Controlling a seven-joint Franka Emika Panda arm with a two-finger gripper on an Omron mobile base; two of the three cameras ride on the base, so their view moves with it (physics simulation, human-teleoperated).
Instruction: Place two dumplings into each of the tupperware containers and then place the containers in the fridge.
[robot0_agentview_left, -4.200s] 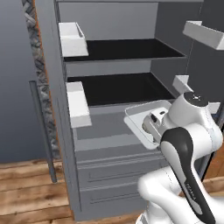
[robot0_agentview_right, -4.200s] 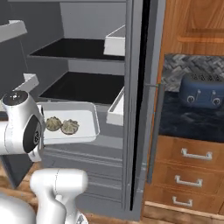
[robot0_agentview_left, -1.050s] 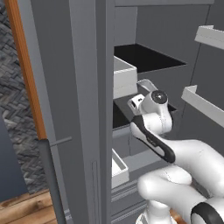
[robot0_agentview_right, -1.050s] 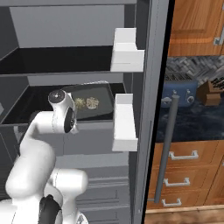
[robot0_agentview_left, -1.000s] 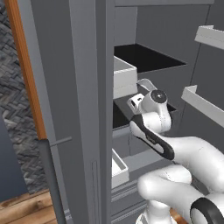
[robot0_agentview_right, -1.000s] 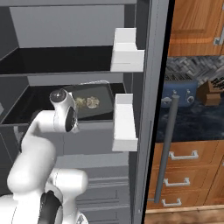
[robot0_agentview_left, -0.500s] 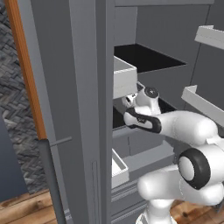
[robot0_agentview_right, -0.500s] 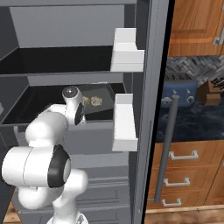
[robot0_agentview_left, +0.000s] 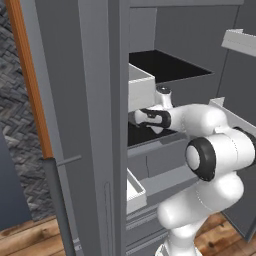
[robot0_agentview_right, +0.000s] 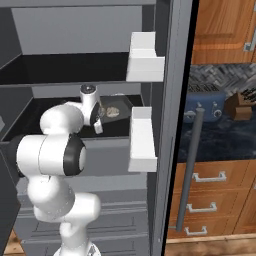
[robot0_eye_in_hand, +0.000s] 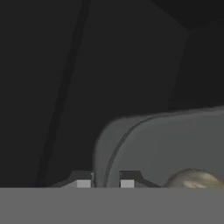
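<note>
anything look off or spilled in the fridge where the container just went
Nothing stands out. The tupperware container sits flat on the dark lower shelf of the fridge, with dumplings inside it and none spilled on the shelf. The gripper straddles the container's rim, fingertips slightly apart.

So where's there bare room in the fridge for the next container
The upper dark shelf is bare across its width. On the lower shelf, bare room lies left of the arm; its right end is crowded by the tupperware container with dumplings and the gripper.
</note>
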